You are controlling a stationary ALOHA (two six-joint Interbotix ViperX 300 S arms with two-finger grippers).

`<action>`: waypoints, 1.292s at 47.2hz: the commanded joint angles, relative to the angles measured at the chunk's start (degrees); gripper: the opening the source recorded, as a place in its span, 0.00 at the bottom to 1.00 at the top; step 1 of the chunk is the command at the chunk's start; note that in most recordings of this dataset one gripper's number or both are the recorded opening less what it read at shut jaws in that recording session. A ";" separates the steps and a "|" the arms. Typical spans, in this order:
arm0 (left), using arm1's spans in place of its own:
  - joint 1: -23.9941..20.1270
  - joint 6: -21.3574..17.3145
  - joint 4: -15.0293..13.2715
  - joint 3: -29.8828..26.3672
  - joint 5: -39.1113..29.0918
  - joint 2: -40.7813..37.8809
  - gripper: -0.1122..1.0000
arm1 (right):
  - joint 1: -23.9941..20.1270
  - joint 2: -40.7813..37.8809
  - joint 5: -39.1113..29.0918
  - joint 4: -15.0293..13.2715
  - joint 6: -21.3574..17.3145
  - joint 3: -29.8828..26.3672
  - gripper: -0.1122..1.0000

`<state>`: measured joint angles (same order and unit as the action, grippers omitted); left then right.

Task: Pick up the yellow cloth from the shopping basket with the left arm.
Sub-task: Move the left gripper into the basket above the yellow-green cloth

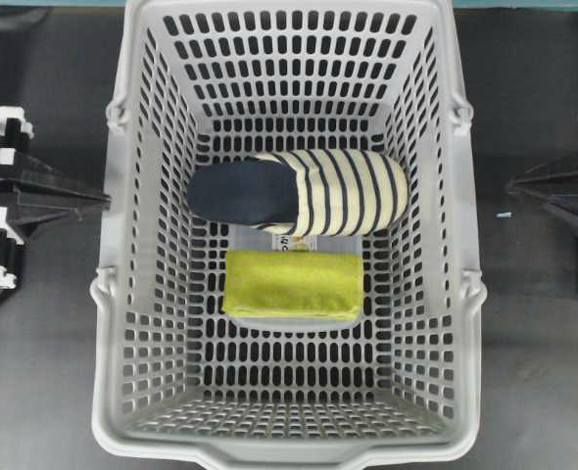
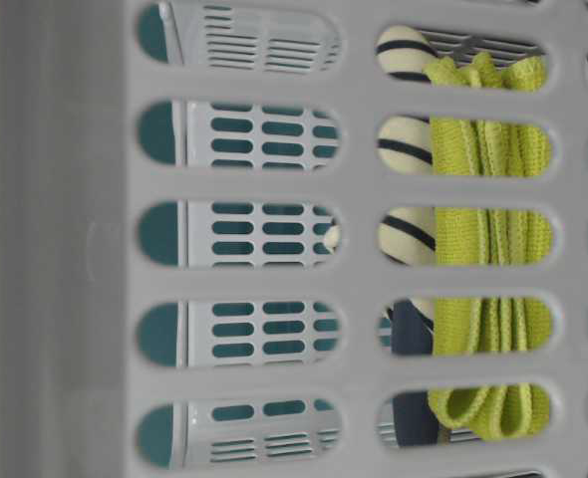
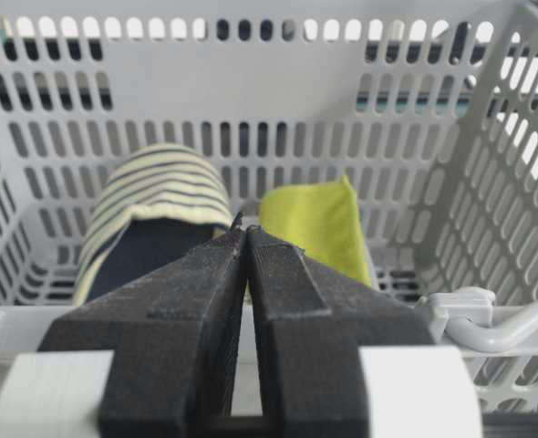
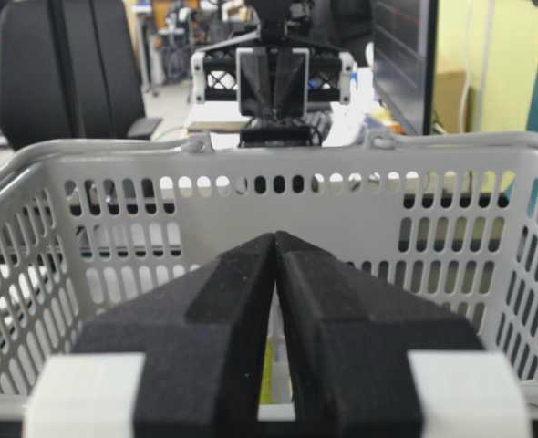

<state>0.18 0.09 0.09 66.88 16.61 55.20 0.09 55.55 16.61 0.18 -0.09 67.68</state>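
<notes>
Jaws shut, both sides, nothing held. Left gripper [image 3: 243, 239] outside basket [image 1: 122, 294], frame left. Cloth [image 1: 292, 284] folded at centre, below slipper [image 1: 299, 192]. Soft, light, limp; pinch folded edge.

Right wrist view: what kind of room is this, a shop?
Probably a lab or office, not a shop: behind the light grey plastic basket stand a black office chair, a dark monitor and the other robot hand.

The folded yellow cloth [image 1: 292, 285] lies flat on a clear plastic package in the grey shopping basket [image 1: 470, 294].
</notes>
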 commanded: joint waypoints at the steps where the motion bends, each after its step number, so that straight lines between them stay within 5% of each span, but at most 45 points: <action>1: -0.18 1.85 2.37 -5.36 -3.43 -0.09 0.15 | -0.26 -0.53 0.44 0.18 -0.35 -1.23 0.10; 16: 0.35 2.20 2.37 -21.80 -26.89 -6.94 0.10 | -0.26 -0.70 -4.66 1.14 -1.14 -1.32 0.11; 21: 1.49 2.20 2.37 -26.02 -31.55 -10.99 0.10 | -0.18 0.00 -7.65 1.23 -2.37 -1.58 0.28; 31: 3.52 2.20 2.46 -33.84 -38.67 -20.48 0.10 | 0.00 1.41 -9.49 1.14 -3.25 -2.02 0.81; 43: 4.31 2.81 2.37 -44.91 -50.36 -33.57 0.12 | 0.09 2.37 -12.48 1.14 -3.43 -2.11 0.79; 47: 4.48 2.90 2.46 -48.87 -53.96 -37.79 0.24 | 0.09 2.46 -12.48 1.14 -3.43 -2.11 0.79; 57: 5.71 2.64 2.37 -58.89 -62.14 -49.75 0.81 | 0.09 2.55 -12.48 1.14 -3.43 -1.85 0.79; 61: 6.42 2.37 2.46 -62.40 -64.25 -54.93 0.91 | 0.09 2.55 -12.48 1.14 -3.43 -1.76 0.79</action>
<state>5.71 2.64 2.29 9.23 -45.79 4.48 0.09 58.36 3.87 1.14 -3.43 66.97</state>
